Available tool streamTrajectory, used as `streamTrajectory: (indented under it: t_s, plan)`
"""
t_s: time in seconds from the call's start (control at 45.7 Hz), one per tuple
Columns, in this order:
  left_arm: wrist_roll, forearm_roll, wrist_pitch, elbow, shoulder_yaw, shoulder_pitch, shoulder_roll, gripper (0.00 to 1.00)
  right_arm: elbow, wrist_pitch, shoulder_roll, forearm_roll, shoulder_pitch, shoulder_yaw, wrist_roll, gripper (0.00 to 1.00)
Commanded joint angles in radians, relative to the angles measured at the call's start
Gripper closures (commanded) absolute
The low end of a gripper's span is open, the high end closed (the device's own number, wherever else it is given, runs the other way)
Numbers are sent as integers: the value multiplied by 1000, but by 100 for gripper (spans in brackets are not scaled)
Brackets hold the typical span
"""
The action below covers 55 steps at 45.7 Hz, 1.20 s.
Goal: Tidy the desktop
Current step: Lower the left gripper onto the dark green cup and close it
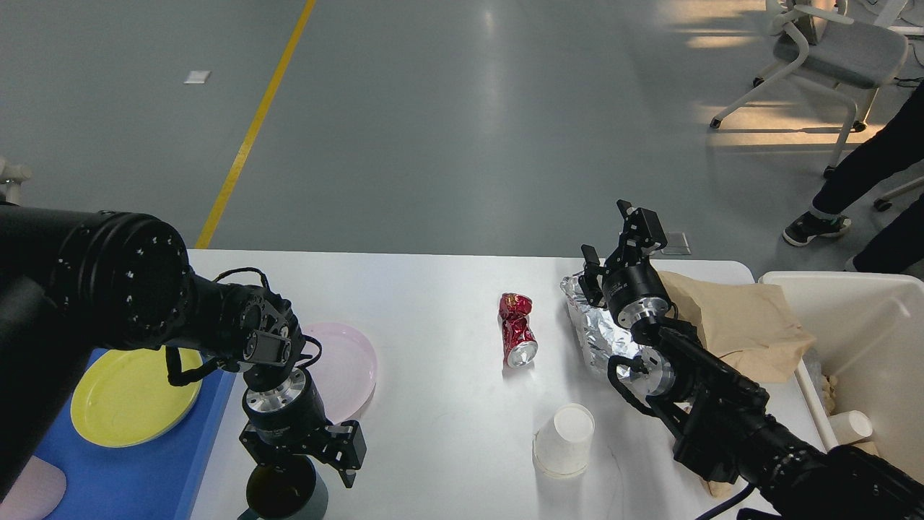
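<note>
The white desktop (pixel 433 289) holds a crushed red can (pixel 518 329), crumpled foil (pixel 593 334), a brown paper bag (pixel 736 325), a white paper cup (pixel 564 439) standing upside down, a pink plate (pixel 343 368) and a dark mug (pixel 281 495) at the front edge. My left gripper (pixel 299 453) points down, open, its fingers spread just above the mug's rim. My right gripper (pixel 613 242) is open and empty, raised over the far end of the foil.
A blue tray (pixel 144 477) at the left carries a yellow plate (pixel 133 397) and a pink cup (pixel 29 495). A cream bin (pixel 873 318) at the right holds a paper cup (pixel 850 426). A chair (pixel 830 58) and a person's legs (pixel 866 173) are beyond the table.
</note>
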Motion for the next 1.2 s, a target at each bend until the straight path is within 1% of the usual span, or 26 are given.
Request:
streamTrajectory:
  t_s: [0.0,0.088,0.219,0.285,0.394,0.613,0.745,0.986,1.183]
  plan:
    - [-3,0,-10,0,1,0,-1,33,0,0,0,0,0,0,0,0]
    - [-4,0,-15,0,-1,0,-2,41,0,0,0,0,0,0,0,0]
    - [-3,0,-21,0,-1,-2,-4,49,0,0,0,0,0,0,0,0]
    - [-3,0,-39,0,1,-3,-1,58,0,0,0,0,0,0,0,0]
    - [-3,0,-75,0,1,-5,1,68,0,0,0,0,0,0,0,0]
    - [-1,0,-104,0,4,-6,2,83,0,0,0,0,0,0,0,0]
    - [-1,0,-116,0,5,-9,2,89,0,0,0,0,0,0,0,0]
    - [-1,0,-116,0,8,-8,8,90,-2,0,0,0,0,0,0,0]
    - [-1,0,-116,3,8,-8,24,94,0,0,0,0,0,0,0,0]
